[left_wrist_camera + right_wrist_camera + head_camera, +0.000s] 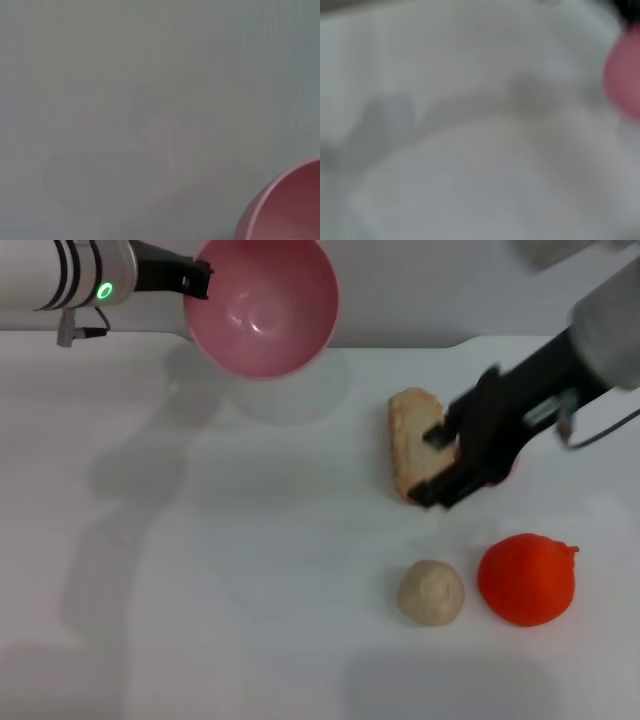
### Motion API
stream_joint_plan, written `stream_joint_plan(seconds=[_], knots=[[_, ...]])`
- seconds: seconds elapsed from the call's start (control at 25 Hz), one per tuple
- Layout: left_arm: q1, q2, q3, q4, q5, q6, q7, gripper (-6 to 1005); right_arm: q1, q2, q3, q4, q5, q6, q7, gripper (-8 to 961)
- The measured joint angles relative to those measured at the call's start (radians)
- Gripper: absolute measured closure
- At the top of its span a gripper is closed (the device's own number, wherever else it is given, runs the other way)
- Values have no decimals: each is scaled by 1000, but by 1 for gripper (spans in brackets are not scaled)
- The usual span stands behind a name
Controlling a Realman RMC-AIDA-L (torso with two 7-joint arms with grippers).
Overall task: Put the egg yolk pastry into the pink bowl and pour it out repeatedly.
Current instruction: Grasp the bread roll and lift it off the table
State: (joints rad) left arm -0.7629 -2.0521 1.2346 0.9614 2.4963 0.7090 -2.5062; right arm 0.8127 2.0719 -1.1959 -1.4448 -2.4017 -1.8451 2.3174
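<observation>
A: Left pincer?
B: Raised at the far left of the head view, clamped on the rim of the pink bowl. The bowl hangs off the surface, tipped so its open mouth faces the camera. Nothing shows inside it. Its shadow lies on the surface just beneath.

A: The left wrist view?
B: Only a curved edge of the pink bowl in one corner; the rest is blank grey.

A: Right pincer?
B: High over the surface, black fingers spread, hiding part of a long piece of bread from the head view. The fingers are apart; they do not touch the bread.

A: The egg yolk pastry?
B: Resting on the surface, nearer the robot than the right pincer, apart from it. It is well away from the left pincer and the bowl.

A: Anything else?
B: An orange-red ball lies just beside the pastry, on its right. The right wrist view is too blurred to read; a pink patch shows at one edge.
</observation>
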Motion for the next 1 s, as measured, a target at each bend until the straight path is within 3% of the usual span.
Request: stream_joint_plan(seconds=[0.2,0.48,1.0], knots=[[-1,1,-11,0,0,44,0,957,43,1,-109,248,-17,101,-13,241],[-1,1,-13,0,7,79,1,957,52,1,-203,420,-23,218,-18,242],[4,1,-4,12,7,99,3,957,55,1,-205,548,-77,265,-17,242]])
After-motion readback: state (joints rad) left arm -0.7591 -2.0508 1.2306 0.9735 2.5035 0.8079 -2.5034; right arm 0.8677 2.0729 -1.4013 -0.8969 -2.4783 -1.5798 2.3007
